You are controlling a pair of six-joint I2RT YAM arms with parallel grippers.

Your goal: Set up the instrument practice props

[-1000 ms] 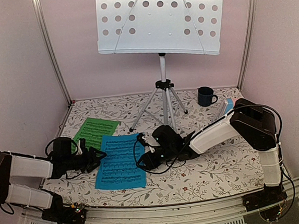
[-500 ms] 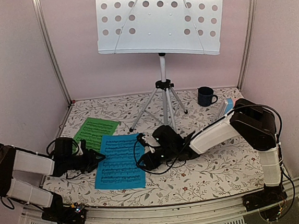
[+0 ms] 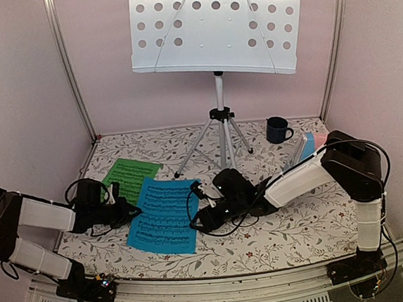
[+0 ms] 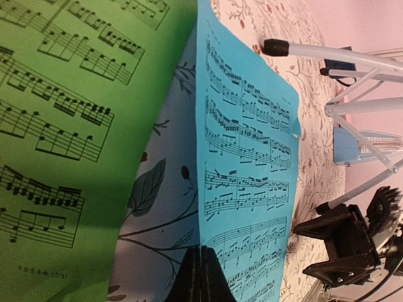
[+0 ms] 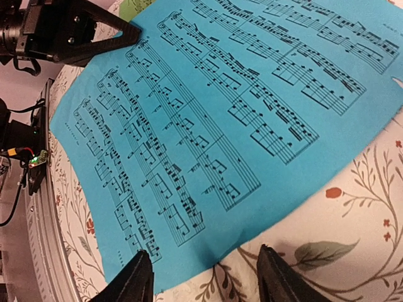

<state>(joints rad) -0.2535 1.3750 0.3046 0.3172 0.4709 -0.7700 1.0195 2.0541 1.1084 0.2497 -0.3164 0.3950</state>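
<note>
The blue music sheet (image 3: pixel 163 216) lies on the flowered cloth between my two grippers, its left edge raised. My left gripper (image 3: pixel 130 212) is shut on that edge; the left wrist view shows the jaws (image 4: pixel 200 277) pressed together with the paper's edge (image 4: pixel 245 163) between them. My right gripper (image 3: pixel 200 218) stands open at the sheet's right edge, its fingertips (image 5: pixel 204 261) straddling the paper's border (image 5: pixel 220 113) without holding it. The green music sheet (image 3: pixel 130 177) lies flat behind the left gripper. The music stand (image 3: pixel 215 26) stands at the back on its tripod (image 3: pixel 221 121). The blue metronome (image 3: pixel 304 145) sits far right.
A dark blue mug (image 3: pixel 278 129) stands at the back right, and a pink plate (image 3: pixel 320 138) shows behind the right arm. The tripod's legs (image 4: pixel 352 56) spread over the cloth just beyond the blue sheet. Pink walls close in both sides.
My left gripper has shut on the blue sheet's left edge. The sheet has turned slightly and moved right. My right gripper has backed off to the right and opened a little wider.
</note>
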